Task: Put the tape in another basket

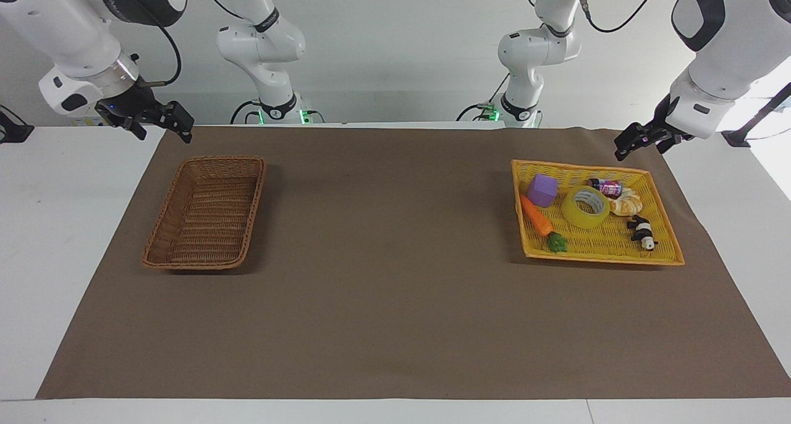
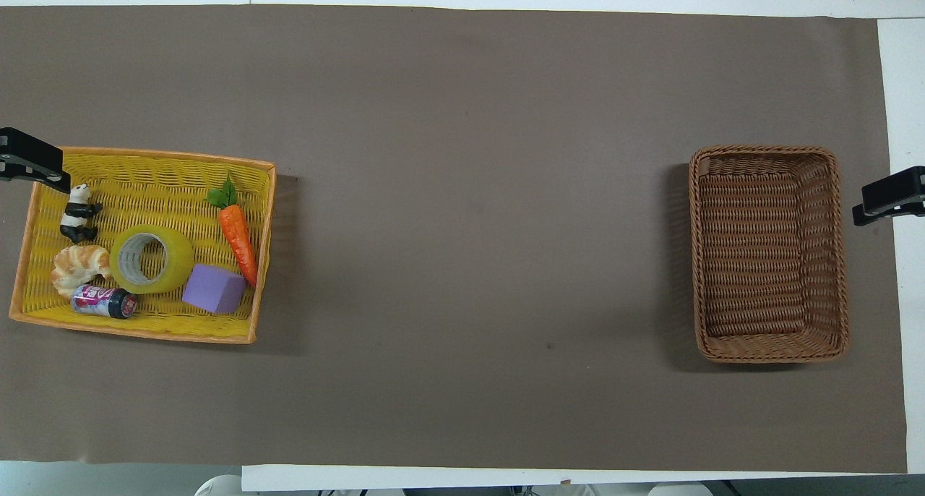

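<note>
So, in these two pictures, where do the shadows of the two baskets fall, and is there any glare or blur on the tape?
Facing view: soft light, and the brown basket throws a faint shadow on the mat toward the table's middle, as does the yellow tray. Overhead view: the same soft shadows, each toward the middle. The tape looks sharp in both views, without glare.

The left arm bends down from its base. Its left gripper (image 1: 625, 143) hangs in the air with the fingers apart and holds nothing. The right gripper (image 1: 165, 123) hangs up too, fingers apart and empty. Both arms wait.
</note>
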Robot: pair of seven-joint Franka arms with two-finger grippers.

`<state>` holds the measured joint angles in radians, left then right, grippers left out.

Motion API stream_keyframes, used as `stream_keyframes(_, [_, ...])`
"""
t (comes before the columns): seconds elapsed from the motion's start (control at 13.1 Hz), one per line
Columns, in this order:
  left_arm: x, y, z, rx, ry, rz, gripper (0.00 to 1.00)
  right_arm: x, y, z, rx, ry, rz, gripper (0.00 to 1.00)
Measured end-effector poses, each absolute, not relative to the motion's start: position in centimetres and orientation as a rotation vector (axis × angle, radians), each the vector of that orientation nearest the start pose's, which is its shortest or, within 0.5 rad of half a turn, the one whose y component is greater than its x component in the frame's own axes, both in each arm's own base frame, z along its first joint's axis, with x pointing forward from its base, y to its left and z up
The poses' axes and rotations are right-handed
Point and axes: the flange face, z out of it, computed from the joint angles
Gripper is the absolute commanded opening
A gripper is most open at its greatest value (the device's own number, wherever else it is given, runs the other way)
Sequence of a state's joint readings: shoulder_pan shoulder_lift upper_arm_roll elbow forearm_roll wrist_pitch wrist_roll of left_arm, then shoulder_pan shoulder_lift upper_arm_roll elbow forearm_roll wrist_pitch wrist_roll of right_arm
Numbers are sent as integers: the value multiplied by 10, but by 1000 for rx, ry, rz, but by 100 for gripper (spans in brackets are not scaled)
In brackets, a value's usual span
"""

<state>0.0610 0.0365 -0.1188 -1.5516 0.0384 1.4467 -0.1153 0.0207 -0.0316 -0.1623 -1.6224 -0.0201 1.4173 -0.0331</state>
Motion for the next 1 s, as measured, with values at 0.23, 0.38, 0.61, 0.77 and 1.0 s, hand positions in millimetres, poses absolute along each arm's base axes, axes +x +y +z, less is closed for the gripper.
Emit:
stream_keyframes(0.23, [550, -26, 599, -3085, -92, 227, 100, 521, -78, 605, -3125, 171, 274, 99])
stream_keyframes(0.38, [546, -17, 588, -3082, -99, 242, 99, 521, -78, 605, -3125, 171, 274, 99])
stream_keyframes(0.61, [523, 28, 534, -3084, -167, 161, 99, 521, -78, 605, -3125, 171, 274, 99])
stream_keyframes(0.77, [494, 62, 485, -3080, -219, 121, 97, 521, -78, 605, -3125, 171, 274, 99])
stream_keyframes(1.0, [476, 69, 429, -3082, -213, 130, 68, 521, -78, 605, -3125, 171, 274, 99])
